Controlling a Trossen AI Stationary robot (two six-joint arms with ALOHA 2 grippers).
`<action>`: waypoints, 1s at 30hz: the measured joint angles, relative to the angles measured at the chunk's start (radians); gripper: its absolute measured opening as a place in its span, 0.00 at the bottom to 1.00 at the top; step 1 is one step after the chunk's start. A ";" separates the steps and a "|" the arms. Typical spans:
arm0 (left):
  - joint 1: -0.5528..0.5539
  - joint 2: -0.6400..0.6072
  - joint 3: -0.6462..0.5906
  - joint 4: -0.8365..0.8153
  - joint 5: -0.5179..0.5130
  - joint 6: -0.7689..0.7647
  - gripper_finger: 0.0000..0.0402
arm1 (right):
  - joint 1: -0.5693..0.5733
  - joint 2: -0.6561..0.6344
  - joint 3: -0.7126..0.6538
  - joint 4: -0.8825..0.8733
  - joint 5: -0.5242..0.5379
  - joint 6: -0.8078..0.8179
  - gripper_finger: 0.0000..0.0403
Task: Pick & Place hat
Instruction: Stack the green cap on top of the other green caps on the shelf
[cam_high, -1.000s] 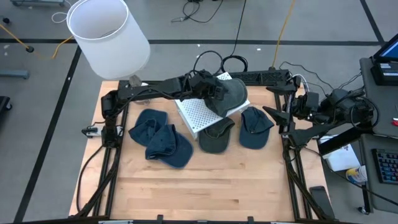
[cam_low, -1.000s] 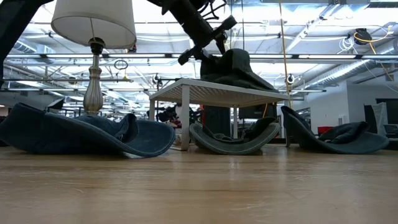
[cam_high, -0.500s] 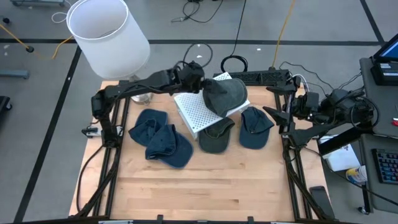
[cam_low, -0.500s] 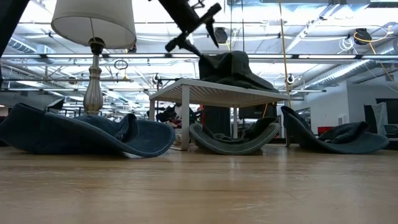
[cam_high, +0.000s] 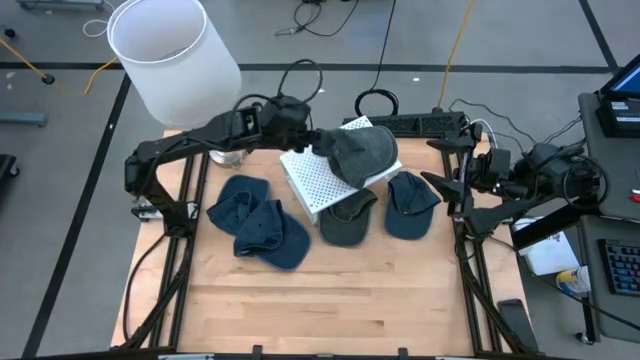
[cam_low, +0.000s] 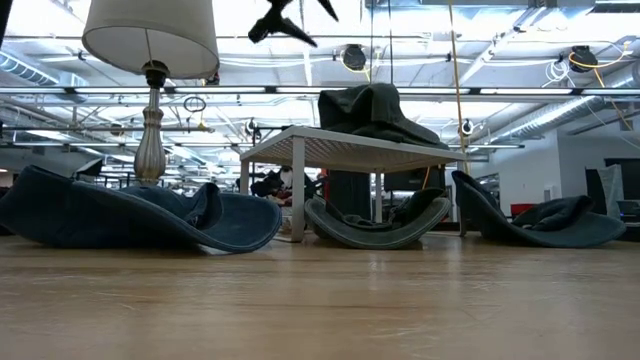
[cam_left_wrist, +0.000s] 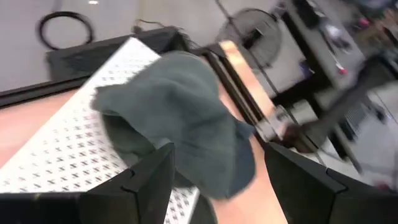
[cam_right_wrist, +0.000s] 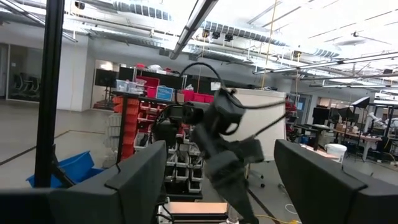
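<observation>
Your wooden worktop (cam_high: 330, 300) carries a lamp (cam_high: 170, 60), a white perforated stand (cam_high: 310, 180), and several caps: blue ones (cam_high: 260, 228), a grey one (cam_high: 347, 220).

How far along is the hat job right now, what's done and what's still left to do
Done: one dark grey hat sits on the white perforated stand. In hand: nothing; the left gripper is open beside that hat, and the right gripper waits open at the table's right edge. Left: four hats on the table, two blue hats left of the stand, two in front.
</observation>
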 joint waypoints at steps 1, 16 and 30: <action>-0.010 -0.006 0.000 -0.002 0.022 0.021 0.63 | 0.000 0.001 0.000 0.000 0.001 0.000 0.72; -0.218 -0.024 0.000 -0.136 0.212 0.199 0.63 | 0.000 0.037 0.000 -0.038 0.005 0.136 0.72; -0.443 -0.023 0.000 -0.375 0.402 0.198 0.63 | 0.000 0.107 0.000 -0.152 0.002 0.371 0.72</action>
